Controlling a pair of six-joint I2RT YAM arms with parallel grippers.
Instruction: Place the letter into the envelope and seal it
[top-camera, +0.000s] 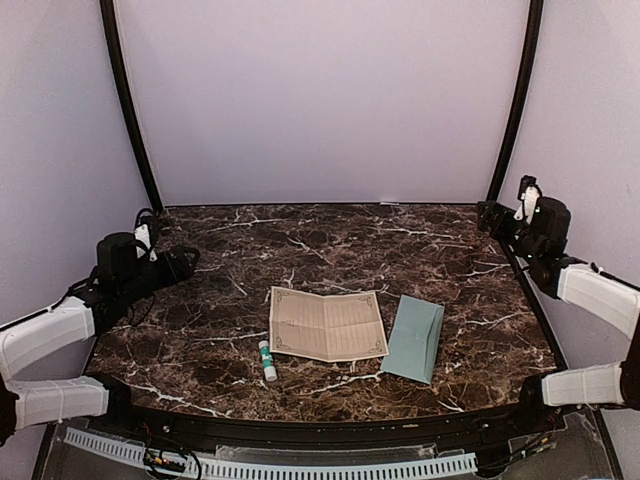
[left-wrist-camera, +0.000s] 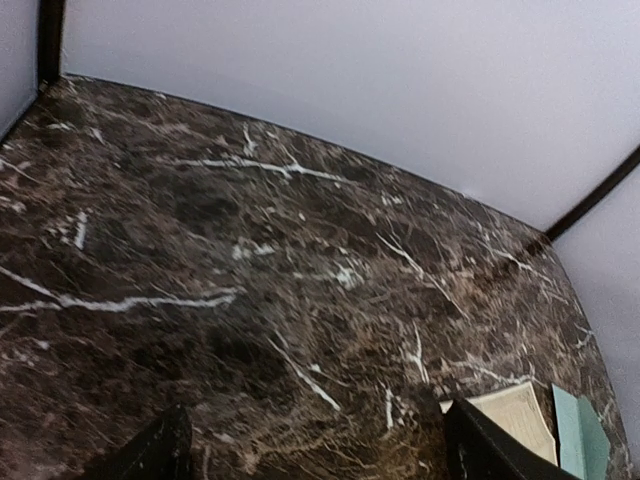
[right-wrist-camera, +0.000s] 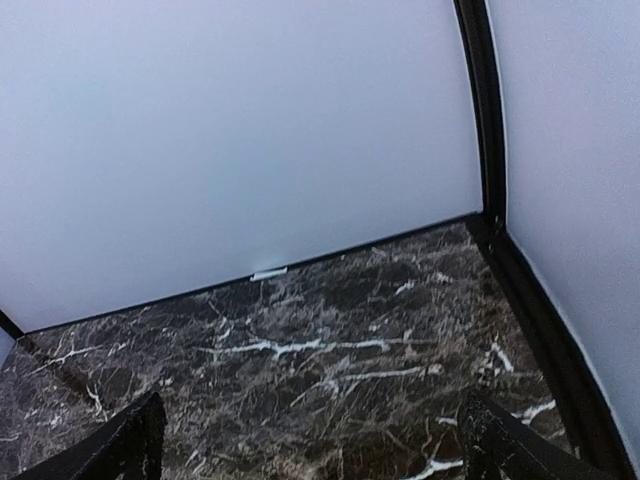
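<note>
The letter (top-camera: 327, 324), a cream sheet with fold creases and a printed border, lies flat near the middle of the marble table (top-camera: 330, 240). Just to its right lies the pale teal envelope (top-camera: 414, 338), slightly angled. My left gripper (top-camera: 183, 262) hovers at the table's left side, well away from both, open and empty. My right gripper (top-camera: 489, 216) is at the far right corner, also open and empty. In the left wrist view the left gripper (left-wrist-camera: 320, 455) frames bare marble, with a corner of the letter (left-wrist-camera: 515, 412) and the envelope (left-wrist-camera: 580, 438) at lower right. The right gripper (right-wrist-camera: 315, 450) faces the back wall.
A white glue stick (top-camera: 267, 361) with a green band lies just left of the letter's near corner. Pale walls and black corner posts (top-camera: 128, 100) enclose the table on three sides. A raised black edge runs along the right side (right-wrist-camera: 540, 320).
</note>
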